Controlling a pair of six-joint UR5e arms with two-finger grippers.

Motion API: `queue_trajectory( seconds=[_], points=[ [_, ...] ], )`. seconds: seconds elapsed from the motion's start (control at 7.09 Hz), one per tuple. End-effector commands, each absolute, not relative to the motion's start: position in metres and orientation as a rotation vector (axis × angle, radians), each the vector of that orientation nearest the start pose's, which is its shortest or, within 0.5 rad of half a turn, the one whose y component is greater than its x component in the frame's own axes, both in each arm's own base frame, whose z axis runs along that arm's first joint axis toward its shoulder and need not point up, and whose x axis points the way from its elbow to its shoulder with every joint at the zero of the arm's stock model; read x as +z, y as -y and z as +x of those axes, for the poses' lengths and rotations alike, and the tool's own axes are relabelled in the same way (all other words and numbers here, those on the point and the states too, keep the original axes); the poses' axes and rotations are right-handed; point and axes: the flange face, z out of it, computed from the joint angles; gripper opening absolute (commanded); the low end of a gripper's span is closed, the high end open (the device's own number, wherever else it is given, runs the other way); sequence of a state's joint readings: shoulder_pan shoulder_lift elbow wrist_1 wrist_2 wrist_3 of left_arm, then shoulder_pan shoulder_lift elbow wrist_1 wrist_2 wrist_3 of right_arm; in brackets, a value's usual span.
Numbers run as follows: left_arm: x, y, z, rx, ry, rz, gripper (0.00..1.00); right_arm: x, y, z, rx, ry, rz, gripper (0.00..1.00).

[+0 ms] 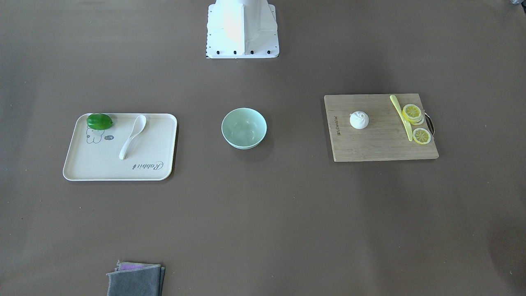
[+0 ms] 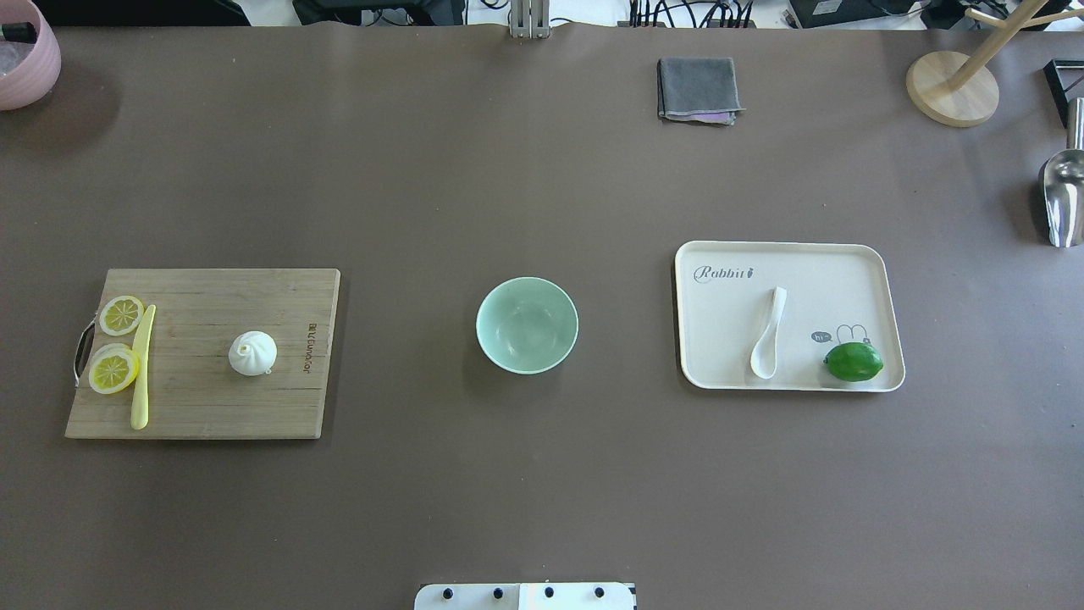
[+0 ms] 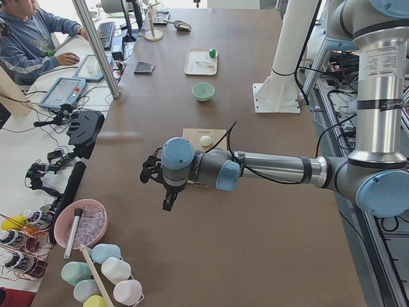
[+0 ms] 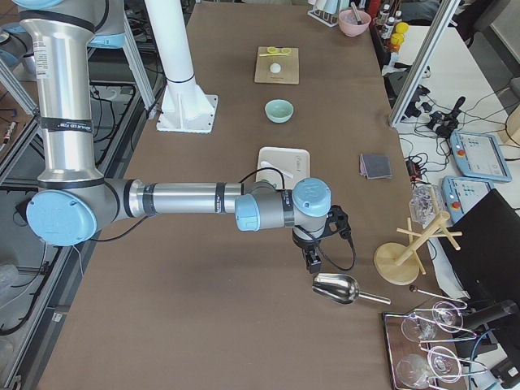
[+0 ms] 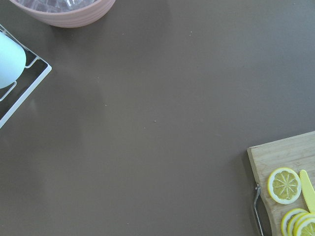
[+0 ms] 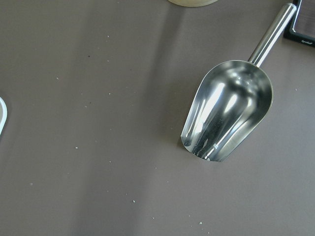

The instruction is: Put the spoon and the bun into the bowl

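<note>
Brown tabletop, nothing begun: left gripper [image 3: 167, 204] and right gripper [image 4: 313, 262] hover at the ends, jaws too small to judge; spoon [image 2: 766, 335] lies on the tray [image 2: 881, 254], bun [image 2: 252, 352] on the board [image 2: 212, 407], bowl [image 2: 527, 325] empty between. Next, likely, a reach in.

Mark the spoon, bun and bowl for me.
spoon [image 2: 763, 362]: overhead view, on its scoop.
bun [image 2: 252, 352]: overhead view, on its dome.
bowl [image 2: 501, 315]: overhead view, on its inner wall.
</note>
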State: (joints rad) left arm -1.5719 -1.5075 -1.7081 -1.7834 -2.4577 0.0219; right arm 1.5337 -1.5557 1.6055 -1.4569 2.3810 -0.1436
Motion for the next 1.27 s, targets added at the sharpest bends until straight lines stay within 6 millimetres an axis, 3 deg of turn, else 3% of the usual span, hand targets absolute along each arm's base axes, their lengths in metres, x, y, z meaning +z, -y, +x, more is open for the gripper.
queue_trajectory(
  seconds=[0.0,0.14,0.42,0.71,0.85,1.13],
  points=[
    [0.571,0.489,-0.049,0.137,-0.885,0.29,0.98,0.598,0.52,0.004,-0.148,0.841,0.188,1.0],
    [0.563,0.491,-0.046,0.139,-0.885,0.302,0.98,0.585,0.522,-0.034,-0.084,0.872,0.192,1.0],
    [0.542,0.51,-0.009,0.077,-0.905,0.252,0.98,0.551,0.523,-0.109,-0.012,0.909,0.163,1.0],
    [0.536,0.516,0.023,0.108,-0.921,0.221,0.98,0.484,0.497,-0.198,0.065,0.91,0.139,1.0],
    [0.518,0.529,0.037,0.071,-0.933,0.207,0.98,0.452,0.48,-0.24,0.083,0.935,0.114,0.97],
    [0.506,0.539,0.068,0.092,-0.913,0.199,0.98,0.446,0.452,-0.308,0.062,0.898,0.1,0.9]
  ],
)
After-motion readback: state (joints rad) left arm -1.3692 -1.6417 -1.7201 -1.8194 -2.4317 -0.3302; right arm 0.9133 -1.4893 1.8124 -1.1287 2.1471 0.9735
